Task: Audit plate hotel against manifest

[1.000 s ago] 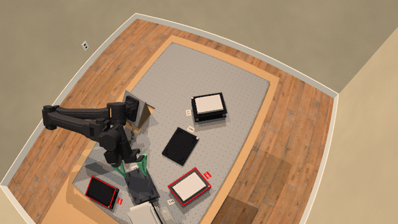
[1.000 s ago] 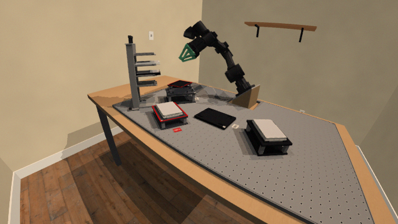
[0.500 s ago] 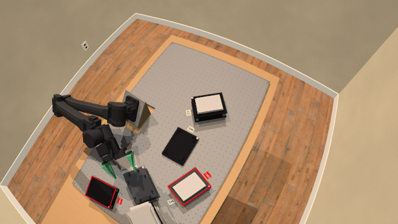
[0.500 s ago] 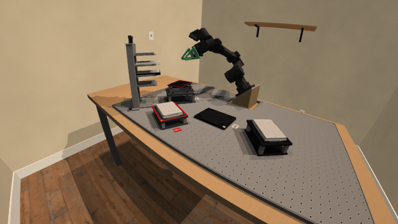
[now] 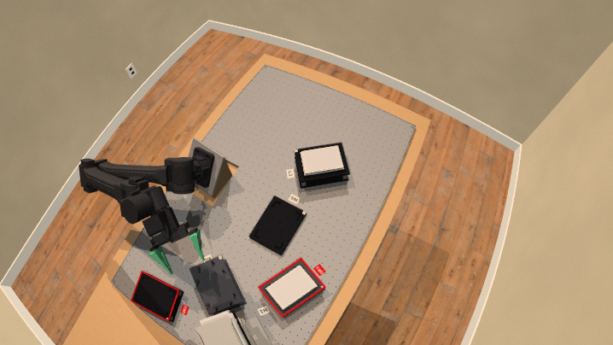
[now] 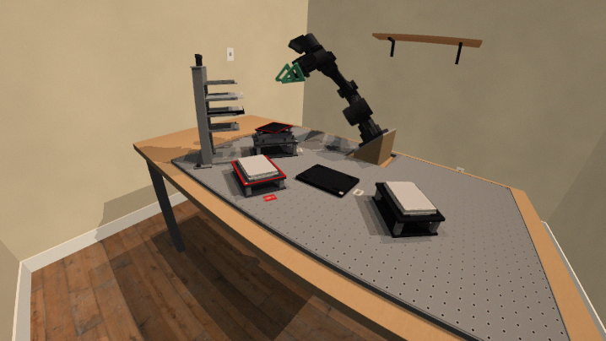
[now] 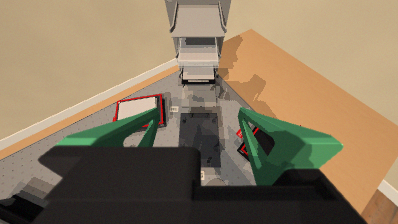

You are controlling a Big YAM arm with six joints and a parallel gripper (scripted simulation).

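Observation:
The plate hotel H1 [image 6: 210, 114] stands at the table's left end; in the exterior view a pale plate [image 6: 224, 96] seems to lie on the second shelf from the top, with something dark on the shelf below. The labels are too small to read. A white plate [image 5: 321, 159] sits on the black landing nest. Another white plate [image 5: 292, 286] sits in a red-edged quarantine nest. The second red-edged quarantine nest [image 5: 155, 295] is empty. My gripper [image 5: 179, 250] is open and empty, high above the deck. It faces the hotel [image 7: 200, 30] in the wrist view.
A flat black nest [image 5: 277, 224] lies mid-deck. A dark grey raised nest [image 5: 217, 286] stands in front of the hotel, between the quarantine nests. The arm's wedge-shaped base [image 6: 375, 148] is at the back edge. A wall shelf [image 6: 425, 40] hangs behind.

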